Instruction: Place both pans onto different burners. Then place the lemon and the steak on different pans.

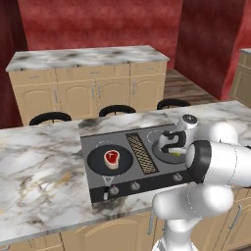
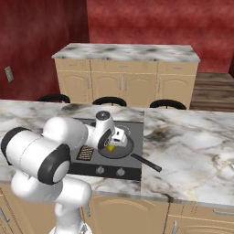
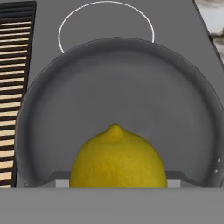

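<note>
While the lemon (image 3: pixel 118 157) hangs low over the right-hand pan (image 3: pixel 118 100), the last drop is still to be made

If the jaws part from this height, I judge the oval fruit could roll or bounce toward the pan's rim, or nudge the pan off its burner; a jerky lift could also catch the pan's edge. On the far side of the vent grille (image 1: pixel 141 153), the steak (image 1: pixel 112 158) already lies in the left pan (image 1: pixel 110 161) on the cooktop (image 1: pixel 93 147). An empty burner ring (image 3: pixel 106 26) sits just behind the right pan. As for the gripper (image 2: pixel 111 145), it stands at a middling width, its fingers closed on the lemon's sides; whether the fruit touches the pan floor I cannot tell
</note>
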Robot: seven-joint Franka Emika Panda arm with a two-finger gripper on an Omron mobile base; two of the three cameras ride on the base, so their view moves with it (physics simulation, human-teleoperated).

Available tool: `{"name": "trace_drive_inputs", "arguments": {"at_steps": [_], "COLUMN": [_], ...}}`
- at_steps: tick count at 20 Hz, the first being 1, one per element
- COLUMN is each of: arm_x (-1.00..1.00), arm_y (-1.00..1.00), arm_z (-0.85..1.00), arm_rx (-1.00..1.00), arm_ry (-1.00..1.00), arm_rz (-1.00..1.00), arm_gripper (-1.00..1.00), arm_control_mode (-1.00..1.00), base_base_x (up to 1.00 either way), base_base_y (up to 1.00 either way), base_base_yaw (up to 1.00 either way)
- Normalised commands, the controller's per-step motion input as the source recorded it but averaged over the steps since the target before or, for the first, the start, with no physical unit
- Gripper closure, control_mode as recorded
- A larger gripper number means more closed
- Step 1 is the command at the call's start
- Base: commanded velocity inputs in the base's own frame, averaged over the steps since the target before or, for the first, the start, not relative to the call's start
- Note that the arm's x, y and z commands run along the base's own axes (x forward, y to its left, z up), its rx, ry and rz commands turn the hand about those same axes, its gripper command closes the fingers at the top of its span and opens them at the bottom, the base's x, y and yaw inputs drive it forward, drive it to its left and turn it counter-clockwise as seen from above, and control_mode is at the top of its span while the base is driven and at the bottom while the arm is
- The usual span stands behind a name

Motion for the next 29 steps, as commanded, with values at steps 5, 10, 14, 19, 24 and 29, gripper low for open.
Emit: {"name": "trace_drive_inputs", "arguments": {"at_steps": [5, 10, 14, 19, 24, 29], "arm_x": [0.08, 0.13, 0.13, 0.12, 0.0, 0.0], "arm_y": [0.0, 0.0, -0.01, 0.0, 0.0, 0.0], "arm_z": [-0.25, -0.25, -0.24, -0.25, -0.11, 0.05], "arm_rx": [0.0, 0.0, 0.0, 0.0, 0.0, 0.02], "arm_ry": [0.0, 0.0, 0.0, 0.0, 0.0, 0.0], "arm_rz": [0.0, 0.0, 0.0, 0.0, 0.0, 0.0], "arm_gripper": [1.0, 1.0, 1.0, 1.0, -1.0, -1.0], "arm_control_mode": [-1.0, -1.0, -1.0, -1.0, -1.0, -1.0], "base_base_x": [0.0, 0.0, 0.0, 0.0, 0.0, 0.0], "base_base_y": [0.0, 0.0, 0.0, 0.0, 0.0, 0.0], "base_base_yaw": [0.0, 0.0, 0.0, 0.0, 0.0, 0.0]}}
